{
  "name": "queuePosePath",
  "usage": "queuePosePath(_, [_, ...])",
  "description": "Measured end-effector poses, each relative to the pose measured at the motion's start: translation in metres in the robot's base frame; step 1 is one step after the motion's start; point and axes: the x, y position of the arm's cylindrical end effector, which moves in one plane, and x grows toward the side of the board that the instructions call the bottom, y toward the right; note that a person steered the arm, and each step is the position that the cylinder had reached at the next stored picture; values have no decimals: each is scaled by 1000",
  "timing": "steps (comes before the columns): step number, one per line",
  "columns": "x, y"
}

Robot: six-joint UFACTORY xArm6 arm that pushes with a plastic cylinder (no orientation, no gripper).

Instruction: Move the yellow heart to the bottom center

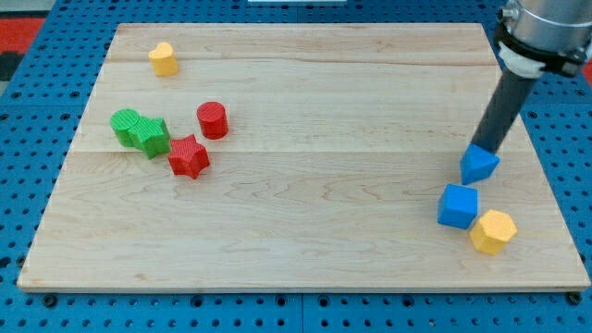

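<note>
while pointing straight down, my tip [485,146] against blue block [479,165]

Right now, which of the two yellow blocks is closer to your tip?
The yellow hexagon at the view's bottom right, beside the blue cube. My tip sits just above it by the blue triangular block; the yellow heart lies far off at the top left.

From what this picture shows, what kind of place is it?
Probably a robotics lab bench for pushing tests. A wooden board lies on a blue perforated base, small coloured blocks like the yellow heart sit on it, and my tip touches the blue triangular block.
</note>
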Motion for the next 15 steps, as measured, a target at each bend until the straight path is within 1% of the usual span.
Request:
queuePosePath(1, [7,-8])
queuePosePath(2, [7,-36])
queuePosePath(3, [-58,-44])
queuePosePath(4, [-130,-115])
queuePosePath(5, [-188,-197])
queuePosePath(6, [-232,-272])
queuePosePath(7, [-246,-370])
queuePosePath(8, [-232,-423])
queuePosePath(9, [-185,-388])
queuePosePath(10, [-195,-403])
queuePosePath(11, [-194,-480])
queuePosePath(12, [-162,-475])
queuePosePath(13, [-148,-426])
queuePosePath(14, [-173,-411])
queuePosePath(15, [-180,-387])
